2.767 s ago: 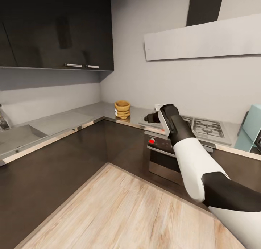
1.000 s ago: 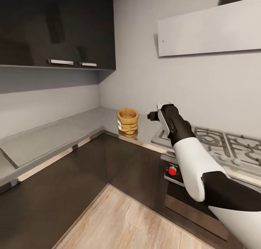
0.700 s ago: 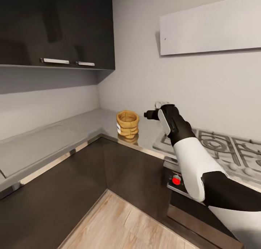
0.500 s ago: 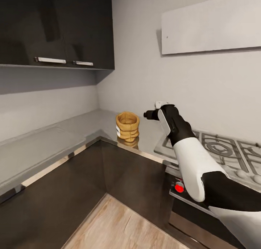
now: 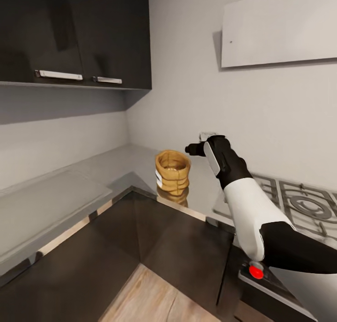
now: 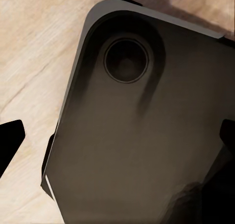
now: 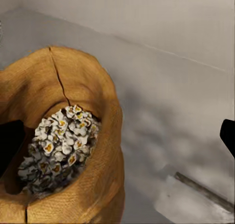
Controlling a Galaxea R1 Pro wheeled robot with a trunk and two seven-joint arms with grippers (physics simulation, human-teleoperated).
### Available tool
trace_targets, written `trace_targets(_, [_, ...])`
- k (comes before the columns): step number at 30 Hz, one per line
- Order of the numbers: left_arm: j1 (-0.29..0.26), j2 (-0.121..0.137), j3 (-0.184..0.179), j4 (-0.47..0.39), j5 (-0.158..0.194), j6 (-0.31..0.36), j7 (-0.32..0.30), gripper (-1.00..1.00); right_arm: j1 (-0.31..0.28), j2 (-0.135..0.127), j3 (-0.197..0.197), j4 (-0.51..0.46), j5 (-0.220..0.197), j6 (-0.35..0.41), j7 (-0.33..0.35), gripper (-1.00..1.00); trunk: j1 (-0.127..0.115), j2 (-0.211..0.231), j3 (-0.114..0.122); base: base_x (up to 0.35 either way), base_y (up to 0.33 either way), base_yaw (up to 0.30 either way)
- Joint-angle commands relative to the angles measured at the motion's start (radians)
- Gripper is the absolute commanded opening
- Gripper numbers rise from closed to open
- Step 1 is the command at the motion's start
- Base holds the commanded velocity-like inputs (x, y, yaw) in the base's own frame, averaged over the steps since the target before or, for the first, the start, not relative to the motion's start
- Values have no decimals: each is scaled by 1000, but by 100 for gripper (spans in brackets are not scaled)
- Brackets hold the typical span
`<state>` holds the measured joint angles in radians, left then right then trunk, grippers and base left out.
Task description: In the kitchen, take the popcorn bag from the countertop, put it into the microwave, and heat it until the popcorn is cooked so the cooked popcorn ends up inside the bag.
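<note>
While I've got the popcorn bag (image 5: 172, 173) this close, my job is just lining up a clean grab. It sits upright on the grey counter (image 5: 117, 165) near the inside corner, a bit back from the shiny front edge, with the gas hob (image 5: 299, 205) off to its right. My right hand (image 5: 196, 146) hangs above the counter just beside the bag's right side, not touching it. From the right wrist cam I see a dark fingertip at each edge of the frame, so I'd call the fingers spread wide with nothing between them. That same cam looks down into the bag (image 7: 58, 136) and shows the popcorn (image 7: 61, 145) heaped inside.

How I'd play it: the rolled rim looks soft, so I'd pinch one wall of the sack below the rim rather than squash the whole mouth. I'd slide left until one finger goes inside and one stays outside, then close slowly. Tipping it would spill the bits, so I'd keep it upright.

The left hand (image 6: 117, 150) points at the robot's dark base (image 6: 137, 136) and the wood floor (image 6: 34, 53), spread and empty as far as I can tell.
</note>
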<state>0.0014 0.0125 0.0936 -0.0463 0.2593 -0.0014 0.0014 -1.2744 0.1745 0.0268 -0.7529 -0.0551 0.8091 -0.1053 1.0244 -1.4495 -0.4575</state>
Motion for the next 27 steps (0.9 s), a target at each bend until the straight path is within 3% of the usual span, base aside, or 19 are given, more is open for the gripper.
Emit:
trace_targets(1, [0, 0, 8, -1, 0, 0, 0, 100, -1, 0, 2, 2, -6, 4, -8, 100, 1, 0, -1, 287, 242, 0])
trace_targets(7, [0, 0, 8, -1, 0, -2, 0, 100, 0, 0, 2, 8, -7, 4, -7, 100, 1, 0, -1, 228, 195, 0])
trace_targets(17, [0, 0, 8, -1, 0, -2, 0, 100, 0, 0, 2, 124, 4, 24, -8, 100, 1, 0, -1, 10, 9, 0])
trace_targets(27, [0, 0, 9, -1, -1, -2, 1, 100, 0, 0, 2, 155, 5, 23, -10, 100, 1, 0, -1, 0, 0, 0])
